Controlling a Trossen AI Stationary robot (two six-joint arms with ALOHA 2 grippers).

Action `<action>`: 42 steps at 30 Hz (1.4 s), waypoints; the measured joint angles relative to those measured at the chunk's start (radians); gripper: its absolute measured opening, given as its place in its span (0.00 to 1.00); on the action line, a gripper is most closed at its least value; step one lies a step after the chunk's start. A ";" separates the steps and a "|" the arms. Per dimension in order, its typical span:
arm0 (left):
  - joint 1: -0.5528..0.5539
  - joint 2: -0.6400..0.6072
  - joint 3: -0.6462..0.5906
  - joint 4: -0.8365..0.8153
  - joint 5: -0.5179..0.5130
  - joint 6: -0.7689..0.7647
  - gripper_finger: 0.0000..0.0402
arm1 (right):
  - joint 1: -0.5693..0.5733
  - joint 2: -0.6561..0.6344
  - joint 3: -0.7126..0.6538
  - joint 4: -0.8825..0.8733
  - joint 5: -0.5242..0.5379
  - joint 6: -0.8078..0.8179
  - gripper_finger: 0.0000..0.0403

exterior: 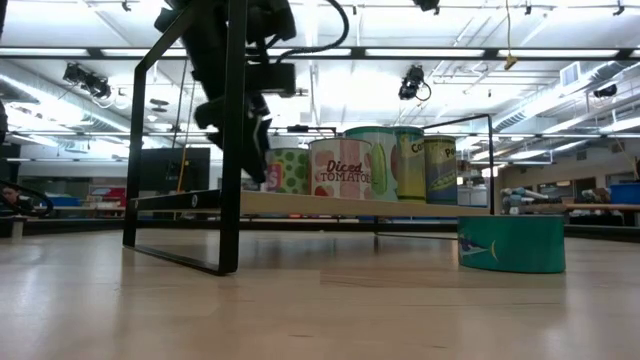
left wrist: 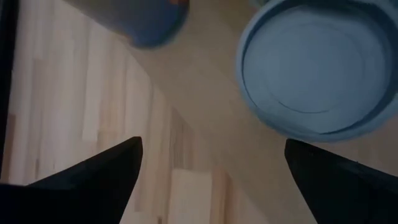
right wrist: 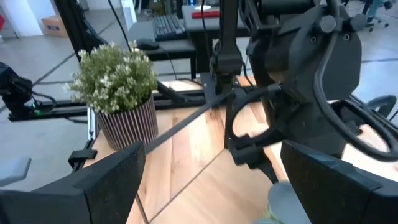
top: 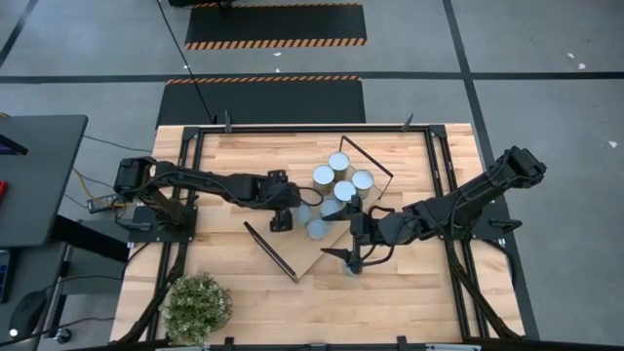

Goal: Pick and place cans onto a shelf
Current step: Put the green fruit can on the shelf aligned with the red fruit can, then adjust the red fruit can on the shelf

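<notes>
A plank tabletop [top: 409, 292] sits on a grey workshop floor with black mats edged in hazard stripes beyond it, and the low view looks across the wood into a bright hall with ceiling lights.

The shelf [top: 310, 249], a light-wood board with a thin black frame at each short end, lies at an angle in the middle of the table. The cans [top: 341, 181] stand clustered on it, pale round tops showing from above; at table height their labels show, one reading diced tomatoes [exterior: 340, 167]. One short teal can [exterior: 511, 243] stands off the board on the tabletop, close to the shelf's edge.

The left gripper [top: 283, 216] hangs over the shelf with the cluster just beyond its fingertips, its jaws spread wide and empty. Its wrist camera looks down at a slant: a can's pale blue top [left wrist: 317, 65] lies just ahead of the two dark fingers [left wrist: 93, 171], offset toward one of them, and neither touches it.

The right gripper [top: 353, 257] reaches in from the other side and hovers high above the shelf's near edge and the teal can (from above the can is largely hidden under it). Its jaws also stand wide apart, holding nothing.

Well off from both grippers, a potted plant [top: 197, 305] in a striped pot stands at the table's near corner on the left arm's side.
</notes>
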 joint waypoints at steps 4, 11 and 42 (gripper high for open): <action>0.000 0.000 0.000 0.025 0.000 0.000 1.00 | 0.000 0.000 0.000 0.019 0.000 0.000 0.95; -0.013 -0.003 0.000 -0.005 0.000 -0.002 1.00 | 0.000 0.000 0.000 -0.027 0.000 -0.019 0.95; -0.078 -0.064 0.001 -0.060 -0.070 -0.045 1.00 | 0.062 0.325 0.000 -0.162 0.499 -0.296 0.95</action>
